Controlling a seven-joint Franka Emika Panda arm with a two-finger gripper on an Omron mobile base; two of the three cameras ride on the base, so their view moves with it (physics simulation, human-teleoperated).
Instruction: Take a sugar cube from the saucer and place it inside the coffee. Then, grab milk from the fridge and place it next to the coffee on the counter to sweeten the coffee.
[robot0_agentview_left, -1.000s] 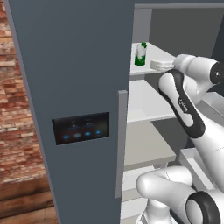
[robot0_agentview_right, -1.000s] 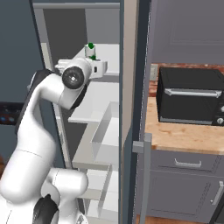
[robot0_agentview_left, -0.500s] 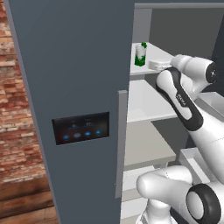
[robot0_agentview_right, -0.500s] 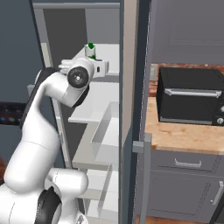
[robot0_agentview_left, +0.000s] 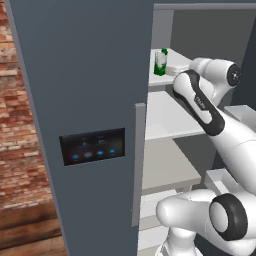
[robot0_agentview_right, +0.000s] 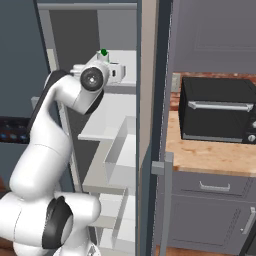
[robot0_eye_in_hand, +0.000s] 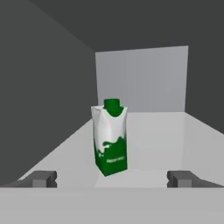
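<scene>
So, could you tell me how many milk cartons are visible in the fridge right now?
1. The milk stands upright on an upper fridge shelf, ahead of the open gripper. Others may be hidden behind the door.

Glossy white rounded arm segments (robot0_agentview_left: 235, 135) w/ dark grey-black joint rings; small pale lettering on the dark upper link. Round dark cap at wrist joint (robot0_agentview_right: 92, 78). Hand (robot0_eye_in_hand: 112, 178): two small grey fingertips.

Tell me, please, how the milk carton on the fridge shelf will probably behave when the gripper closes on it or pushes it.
The milk stands upright, tall on a narrow base, so a high push would probably tip it. Its flat sides should suit the open gripper, though a carton may dent under a hard squeeze. The smooth white shelf suggests it could slide rather than stay put.
</scene>
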